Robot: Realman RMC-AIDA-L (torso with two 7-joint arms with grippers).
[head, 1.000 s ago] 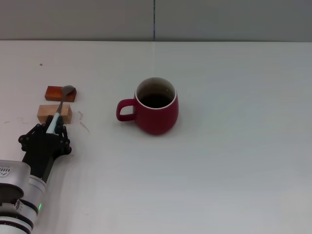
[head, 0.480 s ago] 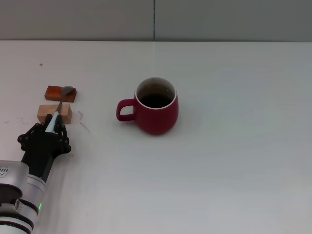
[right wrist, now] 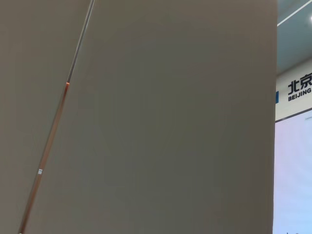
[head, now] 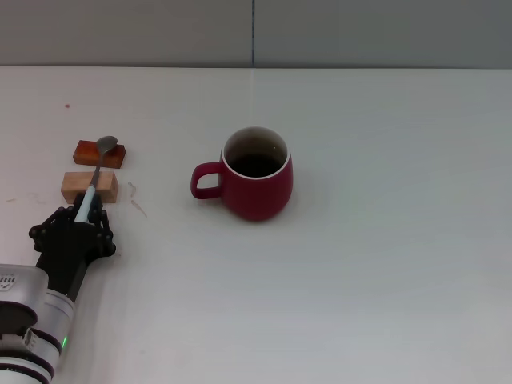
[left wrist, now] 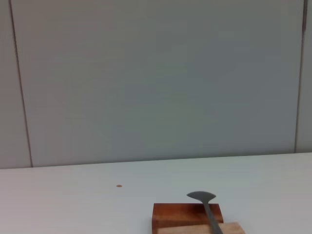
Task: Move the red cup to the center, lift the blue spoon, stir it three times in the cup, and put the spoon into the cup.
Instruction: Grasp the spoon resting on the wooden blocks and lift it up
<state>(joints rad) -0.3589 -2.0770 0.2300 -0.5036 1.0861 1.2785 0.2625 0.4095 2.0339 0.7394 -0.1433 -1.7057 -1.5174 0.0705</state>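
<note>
The red cup (head: 256, 188) stands upright near the middle of the white table (head: 384, 264), its handle toward my left arm. The blue spoon (head: 94, 174) slants over two small wooden blocks, its grey bowl just above the far block. My left gripper (head: 80, 218) sits at the table's near left, shut on the spoon's light blue handle end. The left wrist view shows the spoon's bowl (left wrist: 201, 196) over the blocks. My right gripper is out of view; its wrist view shows a wall and, at the right, a lit display with Beijing lettering.
A reddish-brown block (head: 86, 154) and a pale wooden block (head: 78, 186) lie one behind the other at the left, under the spoon; both show in the left wrist view (left wrist: 178, 214). A grey wall runs behind the table's far edge.
The spoon's bowl has risen slightly off the reddish-brown block and shifted a little left. The left gripper has stayed in place. The cup has not moved.
</note>
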